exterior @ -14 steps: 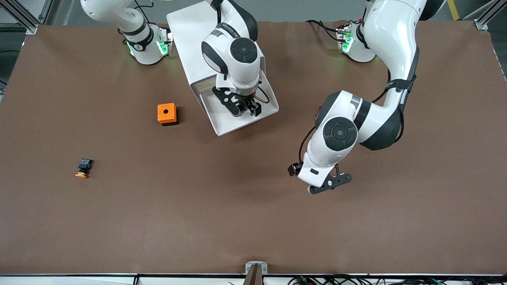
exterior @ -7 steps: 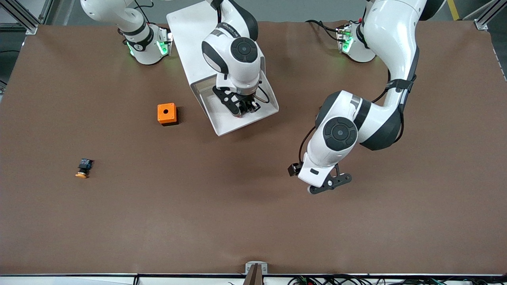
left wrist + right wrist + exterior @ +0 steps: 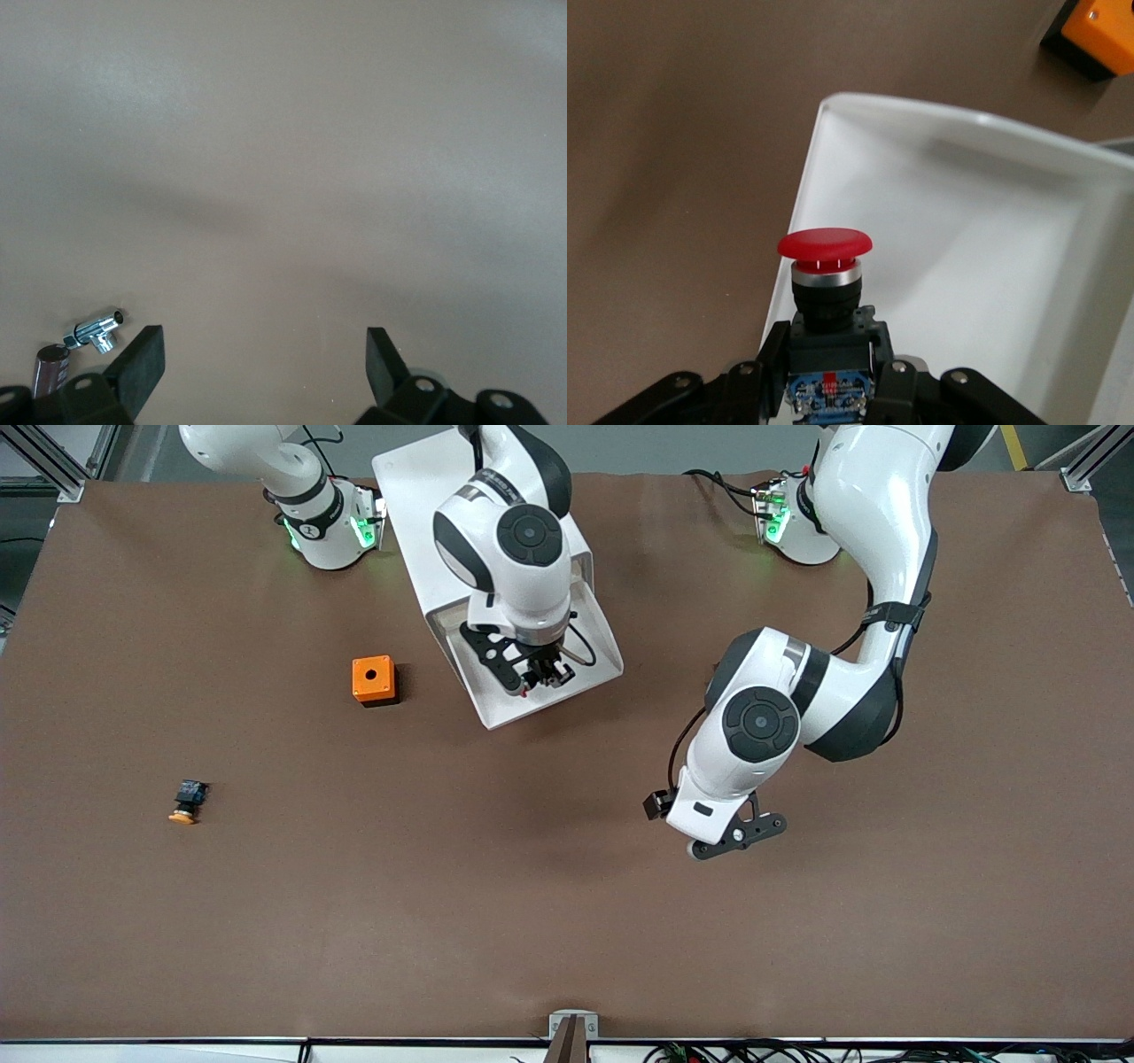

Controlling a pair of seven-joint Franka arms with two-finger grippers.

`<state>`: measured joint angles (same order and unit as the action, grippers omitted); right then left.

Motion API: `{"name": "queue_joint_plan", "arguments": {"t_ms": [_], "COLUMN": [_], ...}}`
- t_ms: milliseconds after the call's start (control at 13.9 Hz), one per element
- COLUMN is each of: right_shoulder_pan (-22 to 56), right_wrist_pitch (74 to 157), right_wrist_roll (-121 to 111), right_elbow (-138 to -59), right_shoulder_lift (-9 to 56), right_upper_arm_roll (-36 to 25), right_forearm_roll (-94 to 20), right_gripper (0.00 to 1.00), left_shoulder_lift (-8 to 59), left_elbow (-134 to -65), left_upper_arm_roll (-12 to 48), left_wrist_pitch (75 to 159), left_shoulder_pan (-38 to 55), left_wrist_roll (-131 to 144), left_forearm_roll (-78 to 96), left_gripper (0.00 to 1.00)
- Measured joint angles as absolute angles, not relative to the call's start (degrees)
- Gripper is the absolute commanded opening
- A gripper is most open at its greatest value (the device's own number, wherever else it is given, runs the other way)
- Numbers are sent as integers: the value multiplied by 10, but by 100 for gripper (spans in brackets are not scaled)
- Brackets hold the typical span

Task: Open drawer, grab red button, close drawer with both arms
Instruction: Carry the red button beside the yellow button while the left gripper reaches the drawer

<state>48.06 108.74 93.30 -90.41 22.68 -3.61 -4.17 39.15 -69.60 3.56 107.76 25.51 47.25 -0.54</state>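
While your right arm's black gripper [image 3: 833, 390] clamps the red-capped button's [image 3: 825, 274] black-and-blue body over the white open drawer [image 3: 496, 708], cap pointing away from the wrist, your waiting left gripper [image 3: 266, 372] hangs wide open.

A robotics lab or test bench is shown. Two large glossy white jointed robot arms [image 3: 797, 691] with dark grey joint discs are mounted on round bases lit by green lamps [image 3: 359, 531] along one edge of a wide table covered in plain brown matting [image 3: 443, 921]. Silver aluminium framing profiles [image 3: 53, 465] are seen at the table corners, and bundled black cables [image 3: 753, 1052] are laid along the edge nearest the front camera.
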Motion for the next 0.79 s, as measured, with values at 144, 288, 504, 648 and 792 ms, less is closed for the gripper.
{"name": "queue_joint_plan", "arguments": {"t_ms": [144, 288, 504, 648, 792], "right_shoulder_pan": [438, 387, 297, 221, 145], "right_wrist_pitch": [1035, 1011, 1001, 998, 999], "right_wrist_roll": [842, 758, 621, 497, 357], "right_elbow": [-876, -872, -886, -915, -951], "right_shoulder_lift": [221, 208, 178, 151, 127], "right_upper_arm_roll": [-39, -43, -46, -48, -50], "right_forearm_roll": [-51, -54, -53, -53, -44], "right_gripper": [0, 0, 0, 0, 0], "left_shoulder_lift": [391, 392, 397, 402, 406], "left_elbow": [-696, -697, -699, -704, -713], "left_upper_arm_roll": [36, 36, 37, 37, 37], "left_wrist_pitch": [1078, 1078, 1078, 1078, 1078], "left_shoulder_pan": [257, 262, 276, 283, 288], "left_wrist_roll": [483, 498, 524, 537, 538], "left_forearm_roll": [-5, -5, -5, -5, -5], "left_gripper": [100, 100, 100, 100, 100]}}
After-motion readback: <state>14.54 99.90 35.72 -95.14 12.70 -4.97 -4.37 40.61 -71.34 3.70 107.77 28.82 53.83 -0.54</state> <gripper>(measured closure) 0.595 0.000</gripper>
